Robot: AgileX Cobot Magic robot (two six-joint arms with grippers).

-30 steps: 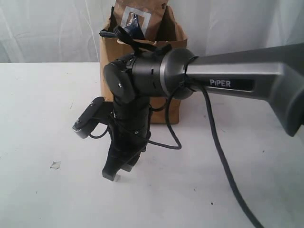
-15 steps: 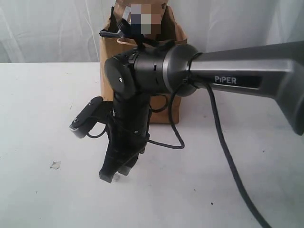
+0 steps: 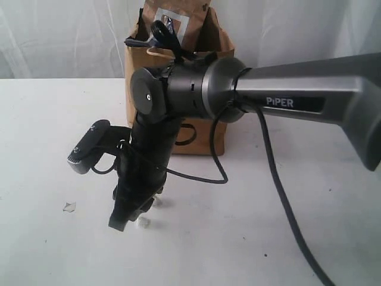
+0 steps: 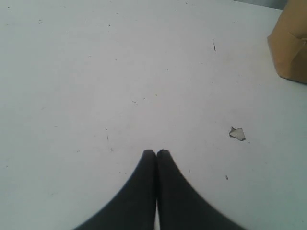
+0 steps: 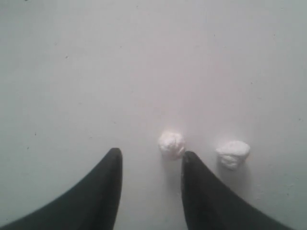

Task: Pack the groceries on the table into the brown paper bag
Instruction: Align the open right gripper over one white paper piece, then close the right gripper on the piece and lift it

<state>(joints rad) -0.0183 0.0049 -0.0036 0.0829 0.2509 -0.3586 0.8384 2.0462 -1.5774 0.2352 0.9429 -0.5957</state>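
Brown paper bag (image 3: 219,39) stands upright at the back of the desk (image 3: 47,119), mouth open, kraft paper creased; the arm in front hides most of its front. Brown pouch (image 3: 178,18) with a white square panel pokes up out of the bag mouth, roughly upright. Something dark sits at the bag rim beside it, can't tell what. Desk is flat white with a few small dark specks. Left wrist view catches only a bag (image 4: 290,48) corner and a small scrap or chipped mark on the desk (image 4: 96,72).
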